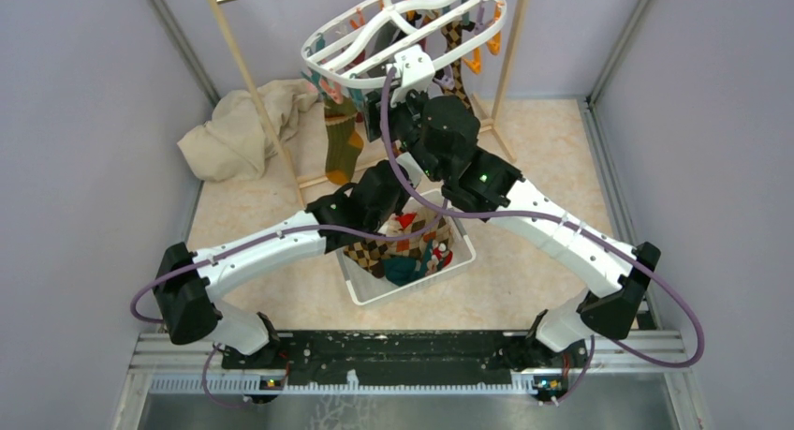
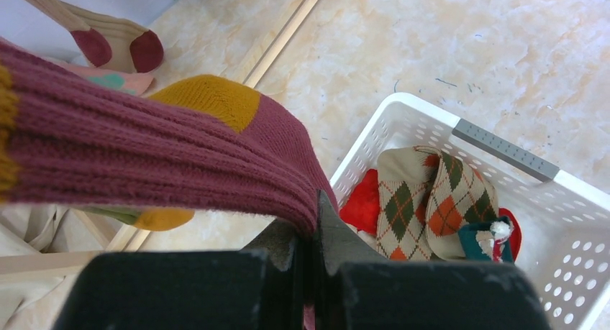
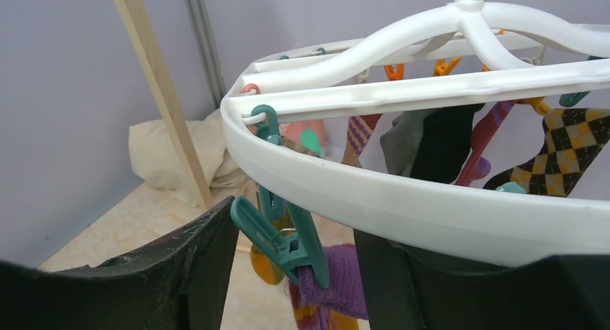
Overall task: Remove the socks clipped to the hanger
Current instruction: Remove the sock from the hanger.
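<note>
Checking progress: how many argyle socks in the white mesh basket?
At least 3 in the white plastic mesh basket: a beige argyle sock with green diamonds and one with orange diamonds, adjacent, plus a black-and-gold one. Others may be hidden.

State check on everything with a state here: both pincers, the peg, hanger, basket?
Left pincer: shut on the maroon sock.
Right pincer: open, straddling the teal peg.
Teal peg: clamped on a purple sock.
Hanger: hung, socks clipped on.
Basket: holding several socks.
</note>
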Available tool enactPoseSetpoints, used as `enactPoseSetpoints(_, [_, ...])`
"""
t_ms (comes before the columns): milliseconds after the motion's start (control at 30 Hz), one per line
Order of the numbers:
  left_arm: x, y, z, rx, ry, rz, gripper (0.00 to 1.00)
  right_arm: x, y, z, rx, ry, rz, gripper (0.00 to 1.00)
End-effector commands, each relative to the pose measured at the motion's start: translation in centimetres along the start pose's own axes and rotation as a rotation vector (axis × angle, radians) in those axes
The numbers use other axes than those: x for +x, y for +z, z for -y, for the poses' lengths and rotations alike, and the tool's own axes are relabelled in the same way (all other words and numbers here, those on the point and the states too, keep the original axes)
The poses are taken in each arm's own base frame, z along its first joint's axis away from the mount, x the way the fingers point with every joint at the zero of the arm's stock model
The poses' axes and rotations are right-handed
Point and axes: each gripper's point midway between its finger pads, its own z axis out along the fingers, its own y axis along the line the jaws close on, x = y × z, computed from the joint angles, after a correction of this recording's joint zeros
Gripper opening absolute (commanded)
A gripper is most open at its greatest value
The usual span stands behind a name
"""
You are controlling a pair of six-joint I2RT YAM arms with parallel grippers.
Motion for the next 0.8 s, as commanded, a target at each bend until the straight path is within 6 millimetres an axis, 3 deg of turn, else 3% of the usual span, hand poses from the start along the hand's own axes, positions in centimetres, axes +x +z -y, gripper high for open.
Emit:
enactPoseSetpoints(0, [-1.0,-0.06,0.16,0.002,0.005,0.014,0.0,-3.82,-0.91,-0.32,-0.025,0.05,0.109,0.59])
enactPoseSetpoints(767, [-1.02,0.05,0.43,0.009,0.016,0.012,0.0,-4.39,-0.34,-0.98,-0.048,0.062,0.133,0.32])
